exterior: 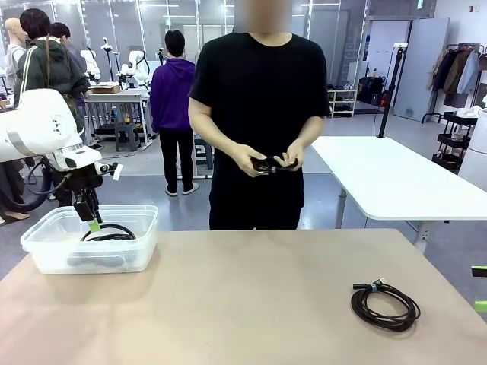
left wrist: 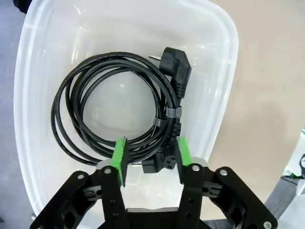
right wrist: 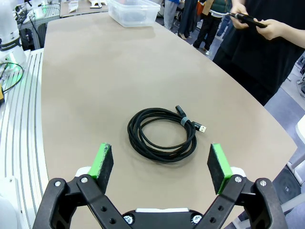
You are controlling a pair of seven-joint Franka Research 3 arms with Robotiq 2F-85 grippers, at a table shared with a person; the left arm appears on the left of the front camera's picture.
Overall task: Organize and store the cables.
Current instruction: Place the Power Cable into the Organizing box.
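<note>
A coiled black cable [left wrist: 164, 119] with a chunky plug lies flat inside the clear plastic bin [left wrist: 228, 90]. My left gripper [left wrist: 151, 153] hangs just over it, jaws apart, with the cord lying loose beneath them. From the front, that gripper [exterior: 93, 223] dips into the bin [exterior: 46, 237] over the coil [exterior: 108, 232]. A second coiled cable [right wrist: 162, 133] rests on the table, and my right gripper [right wrist: 161, 162] is open wide above its near side. This coil [exterior: 385, 304] sits at the front right, beside the right gripper's [exterior: 481, 289] green pads. The person's hands hold a third cable [exterior: 274, 163].
The person stands at the far edge of the tan table [exterior: 251, 289]. A white table [exterior: 396, 179] stands behind at the right. In the right wrist view the bin [right wrist: 133, 12] is at the table's far end, with the person's hands [right wrist: 248, 19] beyond its edge.
</note>
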